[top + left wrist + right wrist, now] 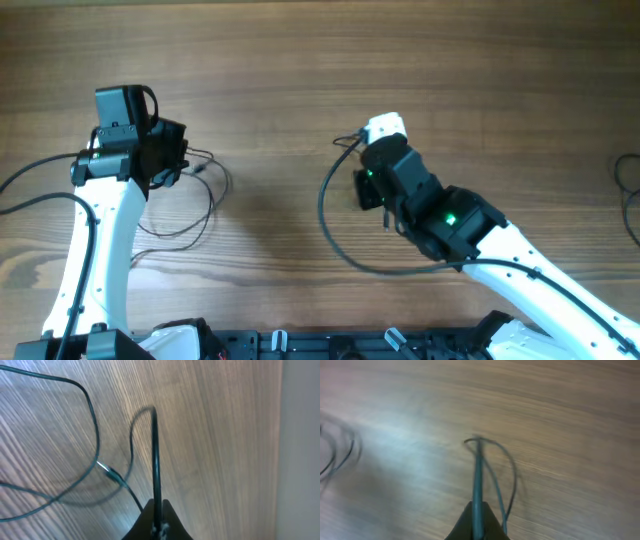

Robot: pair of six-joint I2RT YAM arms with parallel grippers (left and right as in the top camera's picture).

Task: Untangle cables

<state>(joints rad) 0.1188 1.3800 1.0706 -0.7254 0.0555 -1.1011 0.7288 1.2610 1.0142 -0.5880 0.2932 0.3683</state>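
A thin dark cable (205,205) lies in loops on the wooden table by my left gripper (178,165). In the left wrist view my left gripper (158,515) is shut on a stretch of that cable (155,450), which rises from the jaws and curves back down; a plug joint (111,473) shows on the loop. The right arm's own lead arcs in the air left of my right gripper (362,150). In the right wrist view my right gripper (477,515) is shut on a thin cable (478,470), held above the table.
More dark cable (628,195) sits at the table's right edge. The left arm's own lead (35,200) runs off the left edge. A black rail (330,345) lines the front edge. Bare wood (330,50) stretches across the back.
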